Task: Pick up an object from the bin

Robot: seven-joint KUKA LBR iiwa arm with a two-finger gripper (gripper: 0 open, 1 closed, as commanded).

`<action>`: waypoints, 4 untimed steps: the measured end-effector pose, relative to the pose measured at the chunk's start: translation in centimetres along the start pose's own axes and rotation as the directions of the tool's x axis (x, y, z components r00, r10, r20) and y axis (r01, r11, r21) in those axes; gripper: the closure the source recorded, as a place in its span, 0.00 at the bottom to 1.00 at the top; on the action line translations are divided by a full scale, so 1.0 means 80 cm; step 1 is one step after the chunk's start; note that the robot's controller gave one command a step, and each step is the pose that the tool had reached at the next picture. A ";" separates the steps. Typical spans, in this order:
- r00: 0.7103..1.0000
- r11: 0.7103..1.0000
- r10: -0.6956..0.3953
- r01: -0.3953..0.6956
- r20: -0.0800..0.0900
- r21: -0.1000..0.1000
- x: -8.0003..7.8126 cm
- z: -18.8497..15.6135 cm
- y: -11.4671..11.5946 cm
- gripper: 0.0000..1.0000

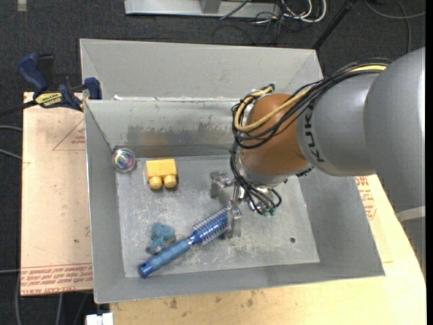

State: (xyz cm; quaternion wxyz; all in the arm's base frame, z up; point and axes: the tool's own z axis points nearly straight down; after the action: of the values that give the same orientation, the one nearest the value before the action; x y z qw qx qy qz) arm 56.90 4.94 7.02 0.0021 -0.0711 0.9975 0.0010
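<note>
Right, from my station I see the end effector (231, 212) down low in the grey metal bin (203, 66), near the middle of its floor. Its tip is at the ribbed head of a long blue brush with a smooth handle (177, 248). The brush lies slanted across the front of the floor, its head toward the end effector and its handle running off to the front left. I cannot tell whether the end effector is apart or together, nor whether it touches the brush.

The silver arm (365, 120) comes in from the right and bends down steeply, and its orange wrist cover (270, 137), wrapped in yellow and black cables, hangs right above the tip.

I count 4 loose things. There is 1 brush, and 1 small teal rubbery lump (161, 233) just beside its handle. Toward the back left lie 1 yellow block with 2 round knobs (161, 173) and 1 shiny silver ball (123, 159), both well apart from the end effector.
</note>
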 end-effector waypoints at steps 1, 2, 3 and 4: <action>1.000 1.000 0.001 -0.001 -0.003 0.000 0.002 0.001 0.000 1.00; 1.000 1.000 0.002 -0.002 0.000 0.001 0.000 -0.042 0.000 1.00; 1.000 1.000 0.002 -0.002 -0.001 0.001 -0.001 -0.071 0.000 1.00; 1.000 1.000 0.003 -0.003 -0.001 0.001 -0.001 -0.100 0.000 1.00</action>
State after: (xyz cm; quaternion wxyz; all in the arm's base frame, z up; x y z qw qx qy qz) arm 56.98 4.94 15.00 0.0016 -0.0696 0.9976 0.0002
